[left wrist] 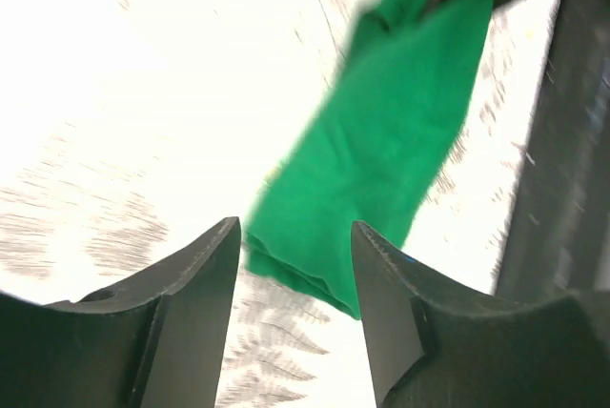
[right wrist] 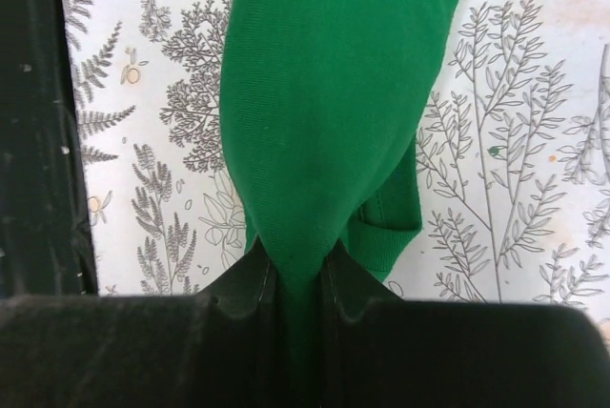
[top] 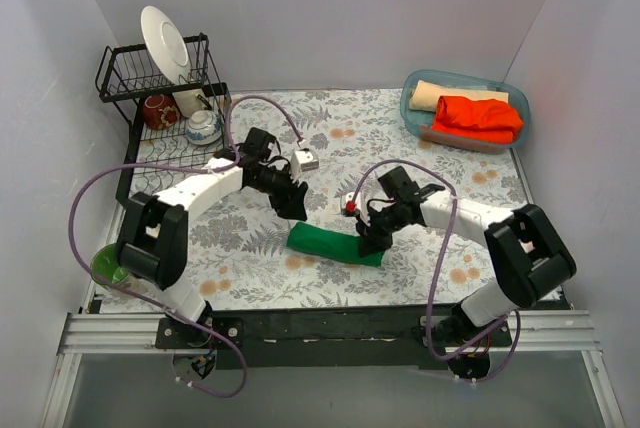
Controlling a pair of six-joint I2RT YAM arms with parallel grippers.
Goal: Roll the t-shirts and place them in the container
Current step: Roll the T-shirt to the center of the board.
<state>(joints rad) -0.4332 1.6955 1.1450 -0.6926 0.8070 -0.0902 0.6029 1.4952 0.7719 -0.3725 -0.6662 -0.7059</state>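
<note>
Right gripper clamped on the right end of the green t-shirt, a long bundle lying mid floral table. Left gripper jaws apart, hovering at its left end, holding nothing. Orange-red t-shirt and tan t-shirt are in the blue tub.

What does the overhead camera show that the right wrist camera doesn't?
Only the overhead view shows the black wire dish rack with a round white plate, the blue plastic bin holding an orange-red t-shirt and a tan t-shirt, and the left pincer. Only the right wrist view shows, close up, the right pincer clamped on bunched green cloth. Both show the bright green cotton t-shirt lying as a long strip on the leaf-print tablecloth.
</note>
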